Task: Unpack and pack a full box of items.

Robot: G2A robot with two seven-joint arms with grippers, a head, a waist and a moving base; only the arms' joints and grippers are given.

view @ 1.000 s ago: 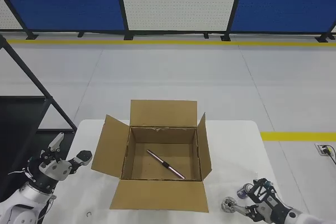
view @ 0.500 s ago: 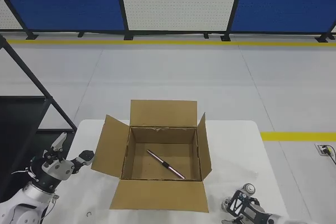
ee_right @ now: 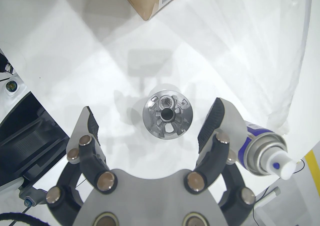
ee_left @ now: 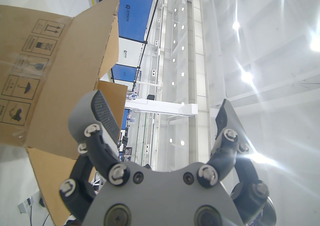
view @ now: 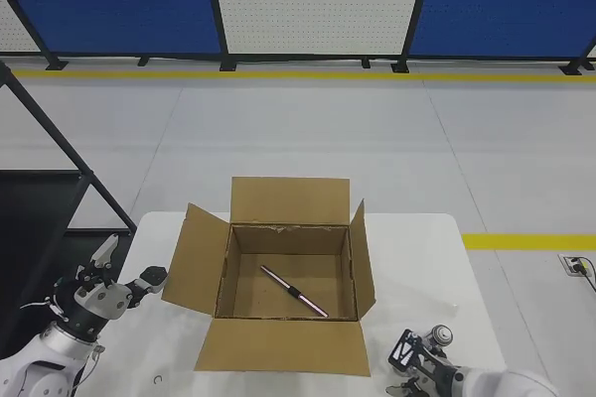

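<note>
A: Where does the box stand?

B: Open on the white table, all 4 flaps out, with 1 thin rod lying on its floor. A metal disc and a spray can sit on the table off its near right corner. I'd judge it nearly unpacked, or packing barely begun; I can't tell which.

A: And the claws?

B: The right gripper hangs spread above the disc, 1 finger on each side, gripping nothing. The can is just beside 1 finger. The left gripper is spread too, holding nothing, beside the box's left flap.

A: What changed in the last second?

B: The right gripper slid from beside the can toward the box — it is now over the disc. The left one barely shifted. Box and rod stayed put.
</note>
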